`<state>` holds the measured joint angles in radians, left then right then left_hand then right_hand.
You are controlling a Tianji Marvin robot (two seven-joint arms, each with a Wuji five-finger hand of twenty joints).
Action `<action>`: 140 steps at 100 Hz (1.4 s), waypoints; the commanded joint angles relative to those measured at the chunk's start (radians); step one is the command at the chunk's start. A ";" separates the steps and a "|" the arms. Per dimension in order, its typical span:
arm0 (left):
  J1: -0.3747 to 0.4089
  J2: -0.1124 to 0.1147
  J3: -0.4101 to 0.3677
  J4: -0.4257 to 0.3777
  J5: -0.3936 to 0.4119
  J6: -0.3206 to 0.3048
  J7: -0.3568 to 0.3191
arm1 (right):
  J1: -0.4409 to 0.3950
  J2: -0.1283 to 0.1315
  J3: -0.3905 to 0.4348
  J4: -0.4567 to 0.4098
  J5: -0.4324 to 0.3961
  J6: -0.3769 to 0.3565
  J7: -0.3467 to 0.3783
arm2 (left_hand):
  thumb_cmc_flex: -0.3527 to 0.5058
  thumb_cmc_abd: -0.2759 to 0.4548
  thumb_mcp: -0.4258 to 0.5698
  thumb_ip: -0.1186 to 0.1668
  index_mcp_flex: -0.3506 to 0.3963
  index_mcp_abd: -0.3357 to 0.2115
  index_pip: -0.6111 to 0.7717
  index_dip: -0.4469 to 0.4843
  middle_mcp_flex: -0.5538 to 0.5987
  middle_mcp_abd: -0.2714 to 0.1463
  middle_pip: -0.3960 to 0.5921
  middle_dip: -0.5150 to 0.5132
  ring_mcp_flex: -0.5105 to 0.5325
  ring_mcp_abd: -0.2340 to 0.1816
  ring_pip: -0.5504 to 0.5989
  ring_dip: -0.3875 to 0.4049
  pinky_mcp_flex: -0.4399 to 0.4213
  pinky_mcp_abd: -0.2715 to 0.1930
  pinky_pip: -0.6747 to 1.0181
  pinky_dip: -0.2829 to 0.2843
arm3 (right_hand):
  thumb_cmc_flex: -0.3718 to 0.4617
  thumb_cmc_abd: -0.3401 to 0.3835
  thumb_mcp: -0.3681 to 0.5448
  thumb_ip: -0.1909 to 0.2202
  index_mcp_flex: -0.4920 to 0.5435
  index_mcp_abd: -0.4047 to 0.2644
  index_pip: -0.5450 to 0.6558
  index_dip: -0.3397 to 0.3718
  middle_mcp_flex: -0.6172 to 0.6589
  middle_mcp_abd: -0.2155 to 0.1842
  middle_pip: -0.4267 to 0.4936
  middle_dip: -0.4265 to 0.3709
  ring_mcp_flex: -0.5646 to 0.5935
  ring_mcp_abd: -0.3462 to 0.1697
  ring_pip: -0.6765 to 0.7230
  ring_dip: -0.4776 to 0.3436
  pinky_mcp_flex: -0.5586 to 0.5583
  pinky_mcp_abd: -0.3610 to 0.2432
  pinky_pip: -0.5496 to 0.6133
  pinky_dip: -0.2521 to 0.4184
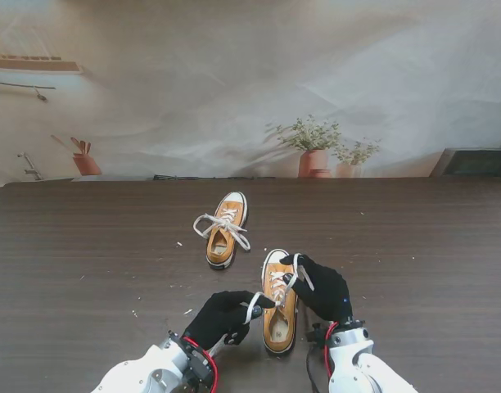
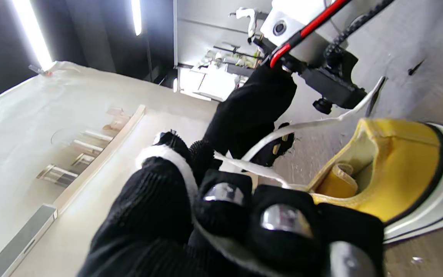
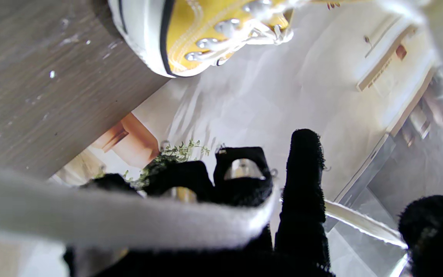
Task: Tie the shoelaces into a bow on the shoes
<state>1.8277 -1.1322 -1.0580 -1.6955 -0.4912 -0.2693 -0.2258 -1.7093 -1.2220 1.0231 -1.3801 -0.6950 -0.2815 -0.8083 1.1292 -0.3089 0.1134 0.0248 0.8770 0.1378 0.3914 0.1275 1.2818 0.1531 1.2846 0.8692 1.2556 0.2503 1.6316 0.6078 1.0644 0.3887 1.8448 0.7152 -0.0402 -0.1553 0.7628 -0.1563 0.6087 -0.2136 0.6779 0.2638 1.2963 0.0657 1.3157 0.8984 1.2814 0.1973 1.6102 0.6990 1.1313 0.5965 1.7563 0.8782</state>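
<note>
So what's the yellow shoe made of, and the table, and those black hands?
The near shoe looks like matte yellow canvas with a smooth white rubber edge and flat white woven laces. The table looks like dark wood-grain, perhaps laminate. The left hand and right hand wear fuzzy black knit gloves.

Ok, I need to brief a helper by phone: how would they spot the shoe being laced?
On the dark wooden table lie two yellow sneakers. It is the nearer shoe, flanked by the left hand and right hand, each gripping a white lace; the farther shoe lies untouched.
</note>
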 commanded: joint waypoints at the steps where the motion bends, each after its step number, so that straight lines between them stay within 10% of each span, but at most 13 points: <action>1: 0.017 -0.017 0.002 0.015 -0.023 0.011 -0.016 | 0.000 -0.018 -0.003 0.006 0.029 -0.018 0.009 | 0.015 -0.019 -0.025 -0.021 0.011 -0.140 -0.030 -0.029 0.048 0.107 0.005 0.028 0.011 0.073 -0.002 0.018 0.021 -0.123 0.249 -0.014 | 0.020 -0.022 -0.036 -0.013 0.033 -0.021 0.020 0.002 0.040 0.008 0.007 0.003 0.021 0.011 0.044 0.017 0.018 0.015 0.065 0.013; 31: -0.009 -0.060 0.057 0.078 0.084 -0.122 0.213 | -0.016 -0.028 0.007 -0.005 0.087 -0.065 0.042 | -0.060 -0.033 0.033 -0.039 0.024 -0.145 -0.152 -0.032 0.044 0.096 -0.004 0.028 0.011 0.079 -0.017 0.018 0.017 -0.100 0.249 -0.042 | 0.090 -0.144 0.006 -0.019 0.143 -0.013 0.007 -0.011 0.053 0.006 0.005 -0.003 0.021 0.010 0.047 0.023 0.019 0.018 0.065 0.021; 61: -0.033 -0.090 0.078 0.114 0.239 -0.216 0.383 | -0.063 -0.003 0.034 -0.105 0.089 -0.046 0.144 | -0.298 -0.127 0.392 -0.078 -0.024 -0.128 -0.287 -0.024 0.017 0.076 -0.009 0.024 0.012 0.071 -0.046 0.008 0.016 -0.098 0.245 -0.076 | 0.095 -0.303 0.158 -0.033 0.216 0.085 0.008 -0.022 0.022 -0.009 -0.003 -0.004 0.022 -0.008 0.026 0.011 0.018 -0.002 0.055 0.006; 140: -0.110 -0.147 0.135 0.249 0.753 -0.270 0.738 | -0.098 0.041 0.043 -0.245 0.131 0.057 0.384 | -0.344 -0.206 0.491 -0.090 -0.083 -0.127 -0.310 -0.032 0.005 0.070 -0.018 0.012 0.012 0.061 -0.074 -0.004 0.013 -0.088 0.212 -0.092 | 0.134 -0.337 0.165 -0.034 0.402 0.154 0.057 0.127 0.009 -0.013 -0.010 -0.019 0.022 -0.002 0.005 -0.005 0.014 0.001 0.035 -0.011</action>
<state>1.7222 -1.2721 -0.9261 -1.4489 0.2610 -0.5343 0.5180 -1.8125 -1.1858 1.0712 -1.6196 -0.5633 -0.2393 -0.4444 0.8307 -0.4736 0.5825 -0.0389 0.8316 0.1380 0.1147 0.1196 1.2715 0.1633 1.2594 0.8694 1.2539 0.2642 1.5743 0.6079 1.0606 0.4021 1.8448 0.6344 0.0713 -0.4675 0.9299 -0.1563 0.9801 -0.0607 0.7423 0.3659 1.3173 0.0663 1.3149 0.8872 1.2814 0.1976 1.6084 0.6996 1.1313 0.5867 1.7563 0.8752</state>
